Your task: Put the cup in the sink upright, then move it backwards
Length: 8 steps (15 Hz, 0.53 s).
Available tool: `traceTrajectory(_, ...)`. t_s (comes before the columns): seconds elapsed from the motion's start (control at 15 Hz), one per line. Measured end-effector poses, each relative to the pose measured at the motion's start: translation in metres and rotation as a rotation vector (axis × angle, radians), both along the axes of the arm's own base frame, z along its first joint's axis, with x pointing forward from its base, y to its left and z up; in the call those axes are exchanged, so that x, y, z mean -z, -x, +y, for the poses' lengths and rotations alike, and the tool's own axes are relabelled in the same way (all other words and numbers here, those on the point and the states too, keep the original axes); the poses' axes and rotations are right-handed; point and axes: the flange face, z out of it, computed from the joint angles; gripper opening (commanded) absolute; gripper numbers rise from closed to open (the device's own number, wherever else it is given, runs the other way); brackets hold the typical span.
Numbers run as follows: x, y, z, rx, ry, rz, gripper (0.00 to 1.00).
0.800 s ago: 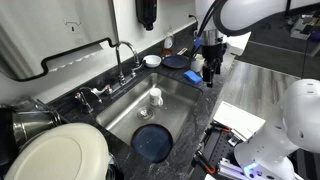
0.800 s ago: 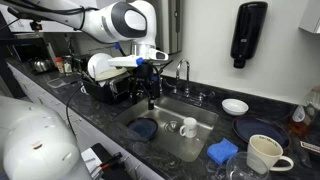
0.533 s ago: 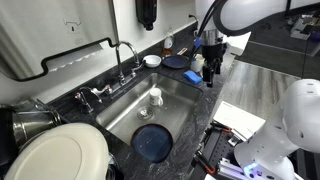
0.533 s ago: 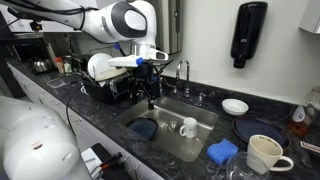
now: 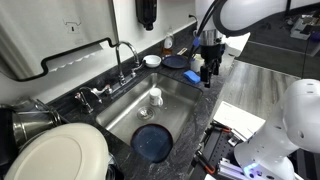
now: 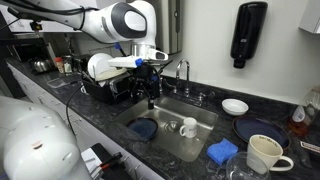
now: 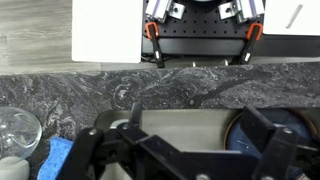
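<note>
A: Where's the cup [image 5: 155, 97]?

B: On the floor of the sink [image 5: 118, 118], toward the faucet [image 5: 124, 55]; it looks upright on its base, though it's too small to be sure; the gripper [image 5: 208, 74] hangs over the counter [image 5: 205, 110] at the sink's rim, well apart from it.

A: And the fingers [image 7: 85, 158]?

B: Spread wide, holding nothing; the wrist view shows them apart above the speckled stone and the basin's edge.

A: How would you do this step well?

B: I'd judge the reach comes first; cross the rim, then descend with the jaws wide; as the cup stands upright, close across its body near the mouth, lift a little, and hold the wrist so the base stays down; seat it on the steel before letting go, since a light tumbler may skid or topple; only then take it backwards.

A: Anything in the way?

B: The dark plate [image 5: 153, 142] lies in the sink near the cup; keep the descent off its rim; the faucet's spout arches over the back, so mind it on the second move; a sponge [image 6: 222, 151] and mug [image 6: 262, 153] sit on the counter, off the path.
</note>
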Motion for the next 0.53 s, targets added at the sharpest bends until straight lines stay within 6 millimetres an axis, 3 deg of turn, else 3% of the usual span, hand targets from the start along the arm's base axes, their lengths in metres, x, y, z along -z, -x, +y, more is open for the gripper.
traceTrajectory(0.53,0.058,-0.003,0.059,0.279,-0.128,-0.237,1.00)
